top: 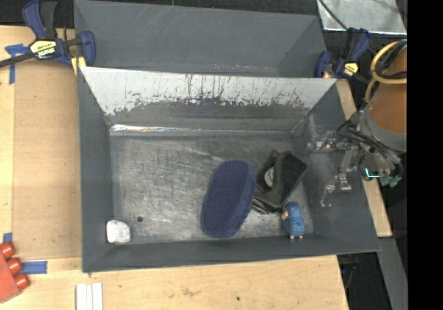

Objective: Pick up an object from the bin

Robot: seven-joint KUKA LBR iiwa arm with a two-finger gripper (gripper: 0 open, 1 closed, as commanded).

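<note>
gripper (336,187) | over bin (208,39) right wall | black object (282,176) just left, apart

Your orange-covered arm (391,108) reaches in from the right edge, held high, and your gripper (336,180) hangs at its tip, pointing downward, with thin cables (377,163) running back along it

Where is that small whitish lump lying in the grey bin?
Seen in the camera view, the small whitish lump lies in the near-left corner of the grey metal bin, alone on the floor, well left of the dark-blue oval pad.
</note>
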